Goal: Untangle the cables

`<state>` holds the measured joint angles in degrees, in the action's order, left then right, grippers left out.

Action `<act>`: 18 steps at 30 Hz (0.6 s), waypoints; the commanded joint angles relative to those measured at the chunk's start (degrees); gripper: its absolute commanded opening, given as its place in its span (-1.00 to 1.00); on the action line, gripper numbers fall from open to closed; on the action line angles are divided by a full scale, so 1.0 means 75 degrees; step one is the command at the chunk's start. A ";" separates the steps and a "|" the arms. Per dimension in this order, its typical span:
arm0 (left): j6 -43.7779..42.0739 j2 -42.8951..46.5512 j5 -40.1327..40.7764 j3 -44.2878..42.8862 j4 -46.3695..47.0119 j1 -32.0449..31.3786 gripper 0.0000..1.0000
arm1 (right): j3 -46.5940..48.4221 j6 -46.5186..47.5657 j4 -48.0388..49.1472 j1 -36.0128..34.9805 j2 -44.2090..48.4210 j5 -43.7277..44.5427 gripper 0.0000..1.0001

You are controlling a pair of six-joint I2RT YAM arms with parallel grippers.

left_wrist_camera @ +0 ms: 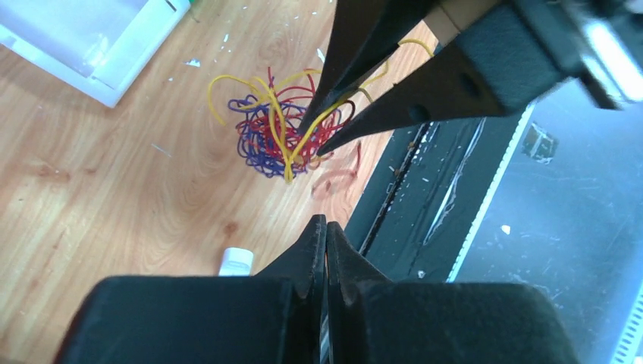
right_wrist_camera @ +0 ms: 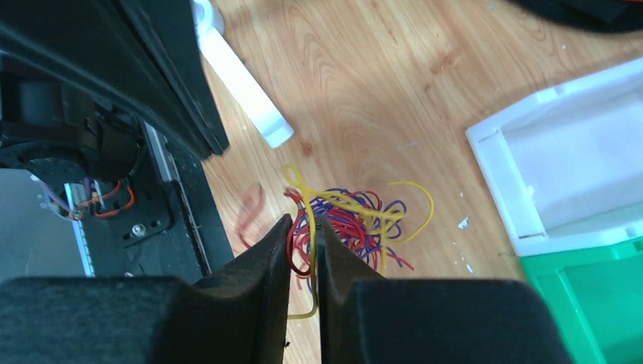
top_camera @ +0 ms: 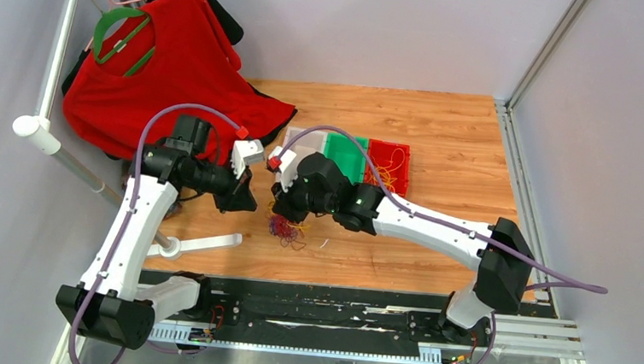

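The cables (top_camera: 285, 229) are a small tangled clump of thin yellow, red and purple wires lying on the wooden table near its front edge; the clump also shows in the left wrist view (left_wrist_camera: 269, 136) and the right wrist view (right_wrist_camera: 356, 220). My right gripper (right_wrist_camera: 303, 224) hangs right over the clump, its jaws a narrow gap apart. A yellow wire and a red loop run loosely through that gap. From the left wrist view, its tips (left_wrist_camera: 315, 140) are well above the tangle. My left gripper (left_wrist_camera: 326, 227) hovers just left of the clump, shut, with nothing seen between its fingers.
White (top_camera: 300, 138), green (top_camera: 344, 153) and red (top_camera: 388, 165) bins stand behind the clump, the red one holding yellow wires. A red shirt (top_camera: 181, 61) hangs on a rack at the left. The rack's white foot (top_camera: 203, 244) lies by the black front rail (top_camera: 310, 305).
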<state>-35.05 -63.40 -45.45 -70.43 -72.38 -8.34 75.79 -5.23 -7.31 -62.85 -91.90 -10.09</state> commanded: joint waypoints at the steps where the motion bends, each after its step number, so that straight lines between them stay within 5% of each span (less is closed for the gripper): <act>1: -0.0081 0.0279 -0.0121 -0.0058 0.0009 -0.0037 -0.98 | -0.0612 -0.0191 0.0464 -0.0068 0.0320 0.0337 -0.55; 12: -0.0215 0.0214 0.0084 0.0182 0.0012 -0.0036 -0.97 | -0.1962 -0.0720 0.1065 0.0301 0.0699 0.0966 0.02; 18: -0.0288 0.0129 0.0292 0.0240 0.0006 -0.0038 -0.70 | -0.2622 -0.0854 0.0839 0.0329 0.0944 0.1149 0.20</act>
<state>-36.05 -62.28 -44.16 -69.30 -72.34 -8.38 58.57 -10.11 -0.73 -61.04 -86.70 -3.44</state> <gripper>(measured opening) 0.107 0.580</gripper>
